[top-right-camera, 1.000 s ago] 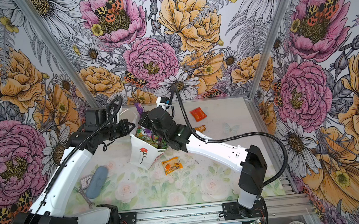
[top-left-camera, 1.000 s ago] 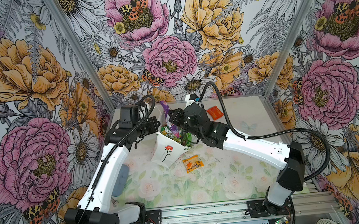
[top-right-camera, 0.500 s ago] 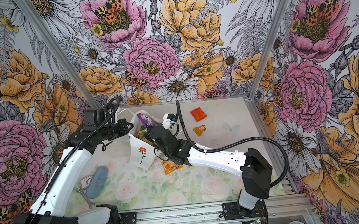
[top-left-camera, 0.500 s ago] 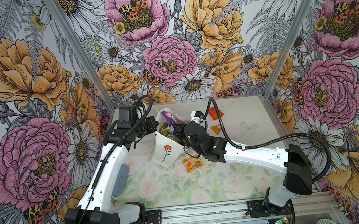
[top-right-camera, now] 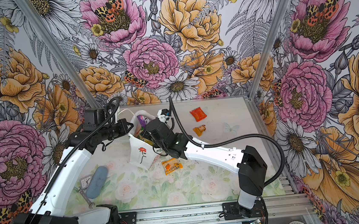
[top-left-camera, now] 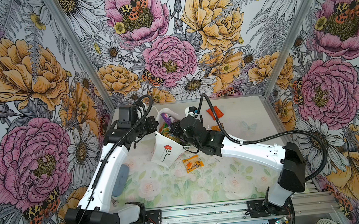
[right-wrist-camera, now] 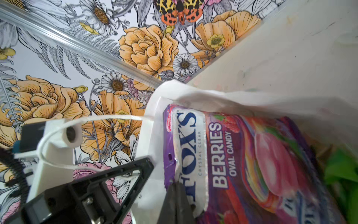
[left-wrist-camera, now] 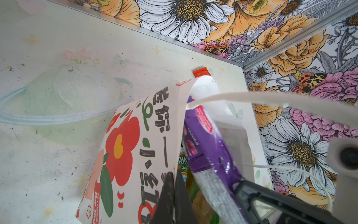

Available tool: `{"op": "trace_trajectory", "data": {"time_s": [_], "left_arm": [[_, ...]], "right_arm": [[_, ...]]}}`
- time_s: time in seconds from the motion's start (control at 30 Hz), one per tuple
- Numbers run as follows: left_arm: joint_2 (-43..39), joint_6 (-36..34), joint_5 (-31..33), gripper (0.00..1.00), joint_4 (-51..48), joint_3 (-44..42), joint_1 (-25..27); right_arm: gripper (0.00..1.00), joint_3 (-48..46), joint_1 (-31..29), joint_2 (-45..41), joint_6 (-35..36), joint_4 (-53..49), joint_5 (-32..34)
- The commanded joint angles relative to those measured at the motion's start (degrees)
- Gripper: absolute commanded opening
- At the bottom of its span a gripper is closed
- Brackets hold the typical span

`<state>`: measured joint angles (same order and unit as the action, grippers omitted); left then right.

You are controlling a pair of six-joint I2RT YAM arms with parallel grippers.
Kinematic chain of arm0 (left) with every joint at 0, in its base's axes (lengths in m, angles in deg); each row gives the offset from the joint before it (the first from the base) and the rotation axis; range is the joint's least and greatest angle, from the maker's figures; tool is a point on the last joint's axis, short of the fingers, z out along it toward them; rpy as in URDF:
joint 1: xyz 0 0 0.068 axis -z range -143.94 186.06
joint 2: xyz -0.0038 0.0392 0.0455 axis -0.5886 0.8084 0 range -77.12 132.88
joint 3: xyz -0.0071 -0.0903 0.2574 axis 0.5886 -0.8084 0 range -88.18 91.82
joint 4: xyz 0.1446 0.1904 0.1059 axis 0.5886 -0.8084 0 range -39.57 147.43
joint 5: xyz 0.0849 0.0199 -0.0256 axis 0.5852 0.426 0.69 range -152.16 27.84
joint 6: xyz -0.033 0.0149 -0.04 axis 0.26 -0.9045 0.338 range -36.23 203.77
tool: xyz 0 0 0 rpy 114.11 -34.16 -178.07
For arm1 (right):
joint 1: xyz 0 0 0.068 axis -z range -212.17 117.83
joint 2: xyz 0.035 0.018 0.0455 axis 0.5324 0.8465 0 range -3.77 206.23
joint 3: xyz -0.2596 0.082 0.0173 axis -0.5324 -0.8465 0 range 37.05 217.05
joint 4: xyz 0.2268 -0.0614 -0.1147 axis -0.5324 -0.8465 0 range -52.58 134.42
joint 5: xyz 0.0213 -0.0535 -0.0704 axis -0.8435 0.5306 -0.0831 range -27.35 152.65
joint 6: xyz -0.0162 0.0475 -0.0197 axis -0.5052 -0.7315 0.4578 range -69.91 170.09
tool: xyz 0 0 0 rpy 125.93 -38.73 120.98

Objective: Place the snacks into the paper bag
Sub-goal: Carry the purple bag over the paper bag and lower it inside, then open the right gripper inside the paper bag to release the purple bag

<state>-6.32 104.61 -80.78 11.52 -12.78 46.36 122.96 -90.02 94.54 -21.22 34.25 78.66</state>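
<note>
Packets and tools around the paper bag (top-right-camera: 137,159)
A candy pouch (top-right-camera: 141,120) stands in the bag's mouth. The near packet (top-right-camera: 171,166) lies just front-right of the bag. The larger far packet (top-right-camera: 198,114) and the smaller far packet (top-right-camera: 199,130) lie behind-right of it. An oblong case (top-right-camera: 97,181), a clock (top-right-camera: 85,181) and a wrench (top-right-camera: 85,197) lie front-left.

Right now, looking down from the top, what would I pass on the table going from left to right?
grey-blue pouch → paper bag → orange fruit packet → red packet

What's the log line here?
left gripper: shut on paper bag rim | right gripper: shut on purple pouch | pouch partly in bag
</note>
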Motion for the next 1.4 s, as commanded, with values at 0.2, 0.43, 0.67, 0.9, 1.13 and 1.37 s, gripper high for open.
{"op": "trace_trajectory", "data": {"time_s": [0.2,0.43,0.67,0.9,1.13,1.37], "left_arm": [[-2.67,-0.01,-0.53,0.02,6.53,0.89,0.24],[-2.78,-0.01,-0.40,0.02,6.53,0.89,0.28],[-2.46,-0.01,0.27,0.02,6.45,0.81,0.30],[-2.10,0.25,0.39,0.02,6.45,0.72,0.14],[-1.98,0.18,0.44,0.02,6.45,0.72,0.23],[-2.08,0.09,0.55,0.02,6.45,0.67,0.08]], "right_arm": [[0.00,8.50,-0.16,6.35,4.87,-11.28,-5.88],[0.18,14.53,0.69,9.70,10.77,-15.18,-13.06],[0.44,18.53,1.31,8.05,16.33,-18.97,-13.29],[0.52,22.66,0.94,3.06,26.99,-29.20,-7.94],[0.54,18.71,2.03,-3.64,30.44,-35.06,-2.19],[0.54,14.29,2.56,-7.37,29.18,-40.32,2.09]]}}
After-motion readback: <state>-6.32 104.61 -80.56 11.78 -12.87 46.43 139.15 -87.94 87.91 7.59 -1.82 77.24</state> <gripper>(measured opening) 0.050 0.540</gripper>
